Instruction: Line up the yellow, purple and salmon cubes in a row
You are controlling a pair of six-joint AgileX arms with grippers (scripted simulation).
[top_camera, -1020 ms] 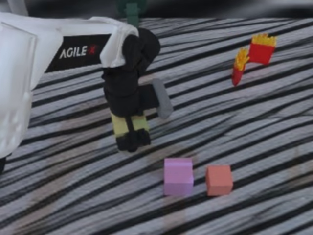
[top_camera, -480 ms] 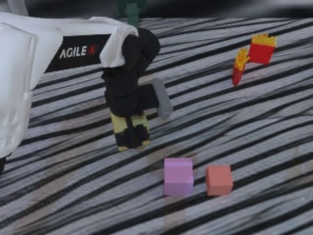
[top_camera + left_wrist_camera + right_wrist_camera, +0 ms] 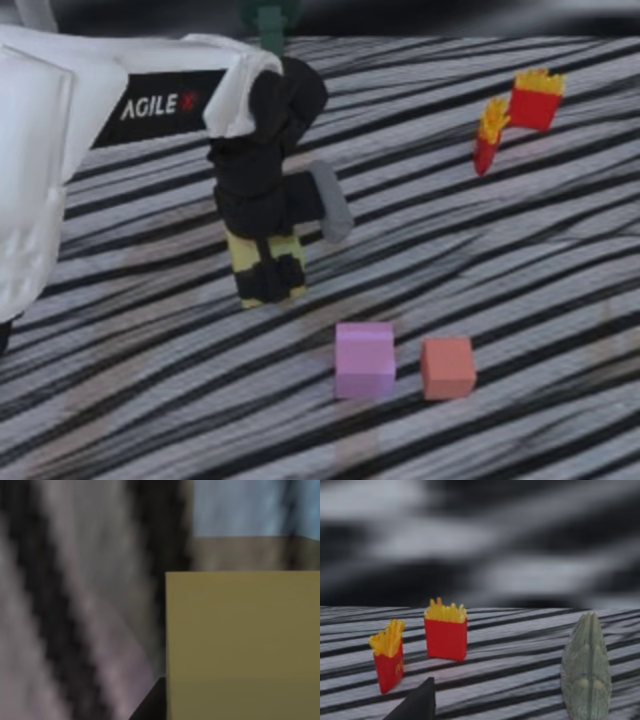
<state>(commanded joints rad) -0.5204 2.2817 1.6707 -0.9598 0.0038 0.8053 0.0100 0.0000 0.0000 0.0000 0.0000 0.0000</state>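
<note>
My left gripper (image 3: 270, 285) points down at the table, shut on the pale yellow cube (image 3: 241, 252), which shows between the black fingers. In the left wrist view the yellow cube (image 3: 240, 645) fills the near corner, beside one dark finger (image 3: 150, 705). The purple cube (image 3: 364, 360) and the smaller salmon cube (image 3: 447, 367) sit side by side on the striped table, a small gap between them. The held cube is to the left of the purple one and farther back. My right arm is out of the top view; only one dark fingertip (image 3: 417, 702) shows in the right wrist view.
Two red fries cartons (image 3: 535, 100) (image 3: 490, 135) stand at the back right, also in the right wrist view as a front-facing carton (image 3: 446, 632) and a turned one (image 3: 388, 660). A pale green leaf-shaped object (image 3: 586, 667) stands near them. A green object (image 3: 268, 20) sits at the back edge.
My left gripper still holds the yellow cube, whose lower edge now shows below the fingers. The purple and salmon cubes have not moved.
</note>
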